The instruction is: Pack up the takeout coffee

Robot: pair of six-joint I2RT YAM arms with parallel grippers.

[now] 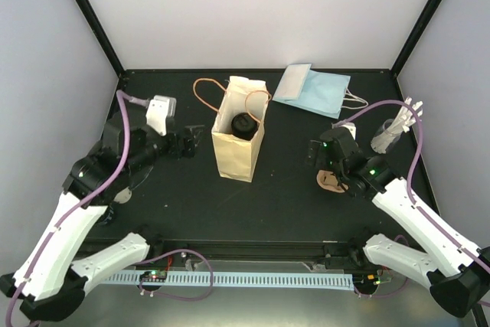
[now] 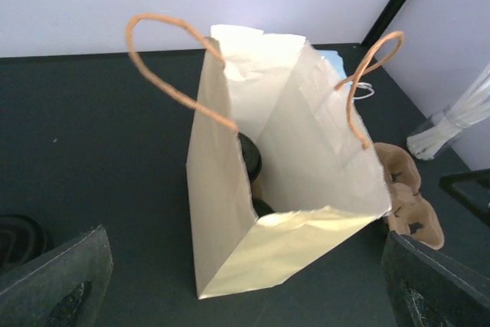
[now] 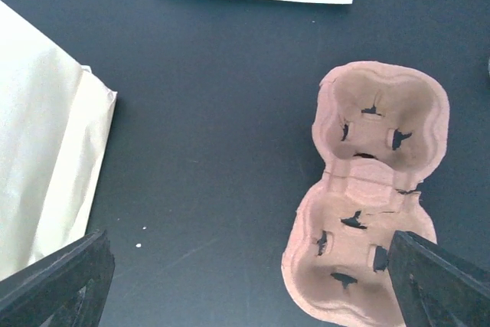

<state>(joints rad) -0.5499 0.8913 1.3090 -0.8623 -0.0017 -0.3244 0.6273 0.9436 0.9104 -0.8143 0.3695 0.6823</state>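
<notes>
The tan paper bag (image 1: 237,143) stands upright and open-mouthed mid-table. Inside it sits the takeout coffee (image 1: 243,124), of which only the black lid (image 2: 249,157) shows. My left gripper (image 1: 193,142) hovers just left of the bag, open, its fingers wide on either side of the bag's near corner (image 2: 245,296) with nothing held. My right gripper (image 1: 314,155) is open to the right of the bag, over bare table (image 3: 245,289), beside the brown pulp cup carrier (image 3: 371,197).
The carrier (image 1: 333,181) lies flat under my right arm. A folded light blue paper bag with white handles lies at the back right. A clear bundle of stirrers (image 1: 392,134) stands by the right wall. A dark ribbed round object (image 2: 17,237) sits left of the bag.
</notes>
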